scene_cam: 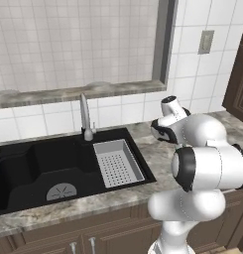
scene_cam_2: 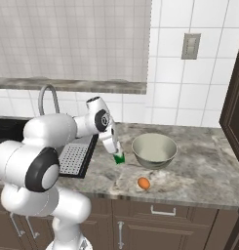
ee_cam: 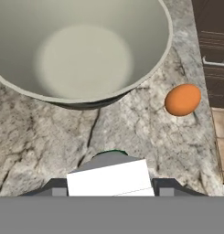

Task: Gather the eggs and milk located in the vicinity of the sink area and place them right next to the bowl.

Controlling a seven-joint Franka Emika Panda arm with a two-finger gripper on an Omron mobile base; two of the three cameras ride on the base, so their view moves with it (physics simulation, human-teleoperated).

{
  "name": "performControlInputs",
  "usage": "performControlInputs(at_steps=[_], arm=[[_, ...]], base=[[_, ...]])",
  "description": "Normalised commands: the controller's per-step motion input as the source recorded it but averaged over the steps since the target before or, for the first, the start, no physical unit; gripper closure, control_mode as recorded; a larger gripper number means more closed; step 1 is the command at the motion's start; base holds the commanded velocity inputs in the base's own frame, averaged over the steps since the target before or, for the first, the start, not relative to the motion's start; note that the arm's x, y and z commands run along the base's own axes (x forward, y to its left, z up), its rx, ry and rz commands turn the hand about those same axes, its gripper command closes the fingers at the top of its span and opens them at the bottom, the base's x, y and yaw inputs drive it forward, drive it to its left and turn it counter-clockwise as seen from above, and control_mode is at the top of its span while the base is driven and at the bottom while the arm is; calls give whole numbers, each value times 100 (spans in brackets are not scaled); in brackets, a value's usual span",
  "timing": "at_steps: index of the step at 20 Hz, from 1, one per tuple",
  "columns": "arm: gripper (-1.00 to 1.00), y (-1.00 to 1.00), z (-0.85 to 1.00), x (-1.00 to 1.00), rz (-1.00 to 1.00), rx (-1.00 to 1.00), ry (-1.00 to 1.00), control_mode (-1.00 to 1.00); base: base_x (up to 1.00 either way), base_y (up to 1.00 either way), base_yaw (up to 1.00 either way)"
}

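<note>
Left to right in the right base view: black recessed sink (scene_cam_2: 6, 128) with grey perforated drainer tray (scene_cam_2: 77, 157); two-finger gripper (scene_cam_2: 117, 155) pinching the small green, white-topped milk carton (scene_cam_2: 119, 158), held upright just above the grey marbled counter (scene_cam_2: 204, 166); wide beige-grey round bowl (scene_cam_2: 154, 150); one orange-brown oval egg (scene_cam_2: 144, 183) in front of the bowl, nearer the counter edge. The carton hangs just left of the bowl, apart from it, so the coming move is probably a short descent onto the counter below.
</note>
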Motion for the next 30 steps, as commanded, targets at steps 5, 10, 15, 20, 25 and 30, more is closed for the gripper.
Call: performControlInputs(at_steps=[5, 10, 15, 20, 25, 30], arm=[[100, -11, -6, 11, 0, 0, -1, -100], [100, -20, -7, 13, 0, 0, 0, -100], [100, -18, -3, 4, 0, 0, 0, -100], [100, -14, -11, 1, 0, 0, -1, -100], [100, -2, -12, 0, 0, 0, -3, -100], [100, 0, -15, 0, 0, 1, -4, -100]], base=[[0, 0, 0], [0, 0, 0], [0, 0, 0], [0, 0, 0], [0, 0, 0], [0, 0, 0]])
